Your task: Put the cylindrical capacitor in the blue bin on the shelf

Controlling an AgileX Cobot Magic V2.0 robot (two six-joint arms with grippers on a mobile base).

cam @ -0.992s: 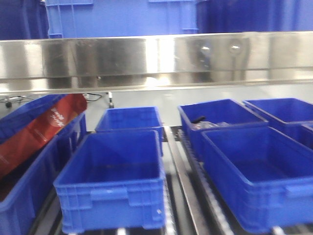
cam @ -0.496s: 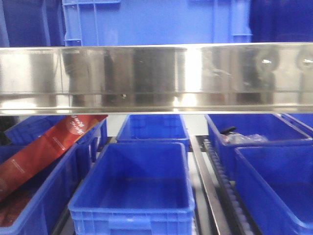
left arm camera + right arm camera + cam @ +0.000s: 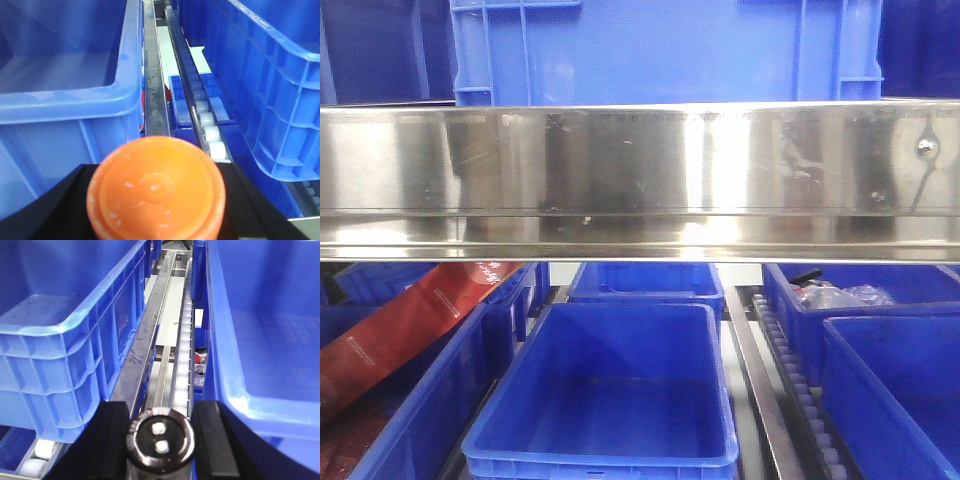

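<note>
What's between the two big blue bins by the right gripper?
A shiny steel rail and a white roller track run between them, in the right wrist view.

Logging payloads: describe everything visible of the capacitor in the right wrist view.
No cylindrical capacitor can be made out: the dark, glossy round thing is the gripper's own suction cup, with light glinting on its face. The right gripper's black suction cup is over the roller track between two blue bins.

The front camera faces the shelf (image 3: 640, 180) level and close. Wrist cameras sit behind the left gripper (image 3: 156, 200) and right gripper (image 3: 159, 440), looking ahead along roller tracks (image 3: 182, 365) between blue bins (image 3: 620, 308) the front view shares.
</note>
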